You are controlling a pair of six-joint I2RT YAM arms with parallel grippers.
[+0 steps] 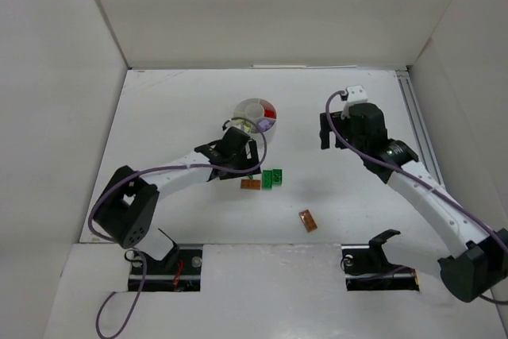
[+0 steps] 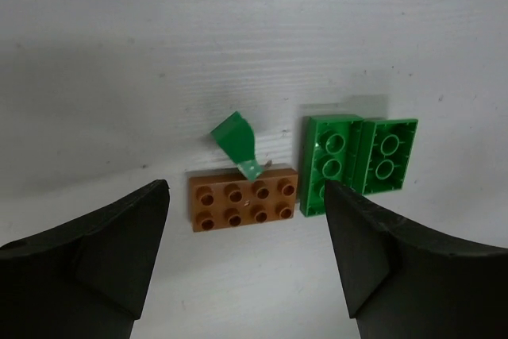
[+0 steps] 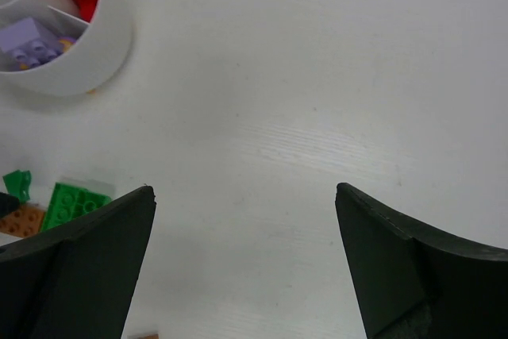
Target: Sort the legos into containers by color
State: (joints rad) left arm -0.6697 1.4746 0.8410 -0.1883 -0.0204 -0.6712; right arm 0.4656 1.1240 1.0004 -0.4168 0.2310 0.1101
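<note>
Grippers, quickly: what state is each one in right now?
Left gripper: open, empty, framing the orange-brown brick.
Right gripper: open, empty.

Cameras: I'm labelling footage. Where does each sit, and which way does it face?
Top external: above, behind the left arm and right arm, looking down on the table; both show.
Left wrist: on its arm, facing down at orange-brown lego and green legos; left claw frames them.
Right wrist: on its arm, facing down at table and dish; right claw shows.
Shared: all catch those legos.

Plain white panels are enclosing a white table on three sides, soft even light falling across its woodgrain surface.
</note>
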